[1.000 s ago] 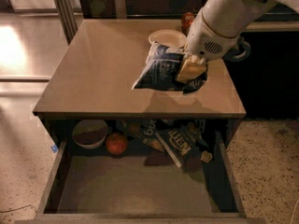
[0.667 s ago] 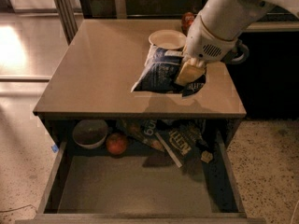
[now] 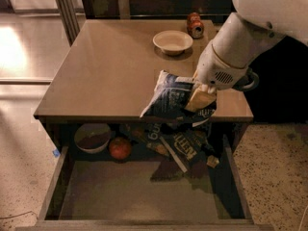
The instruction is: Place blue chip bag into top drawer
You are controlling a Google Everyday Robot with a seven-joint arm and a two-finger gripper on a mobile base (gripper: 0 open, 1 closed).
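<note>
- Right of centre in the frame, the blue chip bag [image 3: 168, 100] is hanging in the air at the front edge of the desk [image 3: 110, 66]. Its lower end is overlapping the opening below.
- Just to its right, the hand [image 3: 201, 98] is pinching the bag's crumpled side, pressed together on the foil. The arm is reaching in from the upper right.
- As for progress, the bag is lifted and is being carried. By my reading, lowering it and letting go are what is left.
- Across the bottom of the frame, the top drawer [image 3: 120, 196] is standing open, showing bare grey floor in its front half.
- At the back of the drawer, a bowl [image 3: 92, 137], a red round fruit [image 3: 120, 148] and dark bags with pale lettering [image 3: 185, 146] are taking up room. The front looks like the freer landing place.
- The desk's front edge is lying just beside the bag, so the bag probably needs to come clear of it toward the bottom of the frame before going down. The drawer's right wall is sitting close below the hand.
- Toward the top of the frame, a pale dish [image 3: 172, 41] and a can [image 3: 195, 24] are standing on the desk, well apart from the bag.
</note>
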